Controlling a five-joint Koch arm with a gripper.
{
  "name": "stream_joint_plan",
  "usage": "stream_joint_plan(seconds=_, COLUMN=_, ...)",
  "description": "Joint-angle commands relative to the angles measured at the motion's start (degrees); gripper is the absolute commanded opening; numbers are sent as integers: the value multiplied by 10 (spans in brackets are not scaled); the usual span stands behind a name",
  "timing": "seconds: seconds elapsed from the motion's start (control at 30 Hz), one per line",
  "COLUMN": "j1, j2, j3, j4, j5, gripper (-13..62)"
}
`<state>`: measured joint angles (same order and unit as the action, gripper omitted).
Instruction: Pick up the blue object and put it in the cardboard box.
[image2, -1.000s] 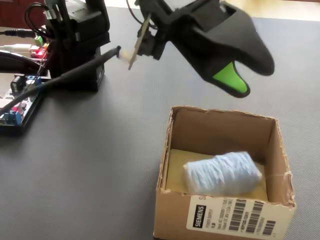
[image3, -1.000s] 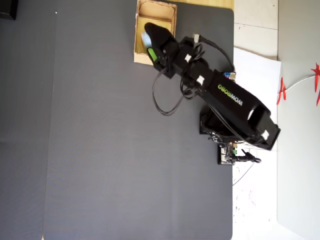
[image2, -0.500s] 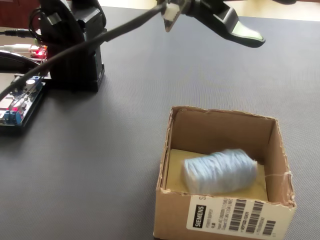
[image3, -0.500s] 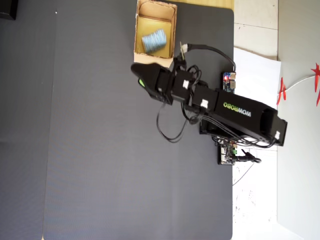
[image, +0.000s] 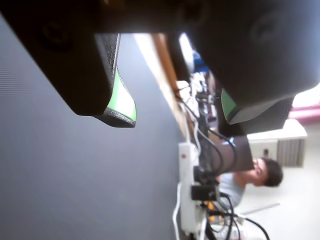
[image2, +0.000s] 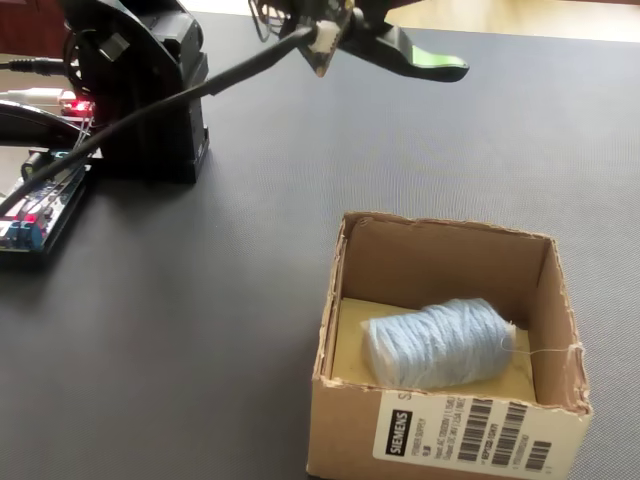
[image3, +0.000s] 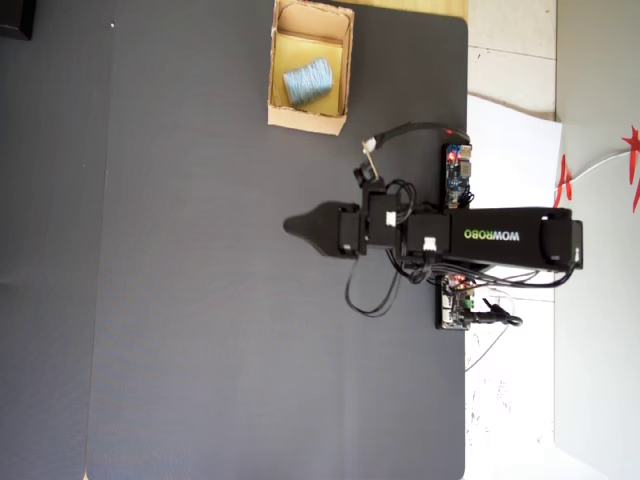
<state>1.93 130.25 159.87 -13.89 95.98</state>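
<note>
In the wrist view the gripper (image: 177, 115) hangs with its two black, green-padded jaws spread wide and nothing between them — only the dark mat (image: 65, 175) and the cluttered room beyond its edge show in the gap. In the overhead view the arm (image3: 450, 238) lies across the mat's right edge, its tip pointing to nine o'clock, well apart from the cardboard box (image3: 341, 70) at about twelve o'clock. The blue object (image2: 436, 342) — a pale, ribbed, soft roll like wound yarn — lies on its side on the box's yellowish floor.

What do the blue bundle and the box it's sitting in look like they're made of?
The blue object looks like wound yarn or thread: soft, matte, with fine parallel strands and a loose strand trailing off. The cardboard box looks like plain tan corrugated cardboard, matte with ragged edges and a printed barcode label.
</note>
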Motion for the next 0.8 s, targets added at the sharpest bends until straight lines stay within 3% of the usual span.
stream_joint_plan(seconds=0.0, j1=-4, j2=33, j3=7, j4=-115, j5=24, gripper=343)
stream_joint_plan(seconds=0.37, j1=-4, j2=54, j3=188, j4=-201, j5=56, gripper=347)
stream_joint_plan(seconds=0.77, j1=3, j2=54, j3=188, j4=11, j5=42, gripper=350)
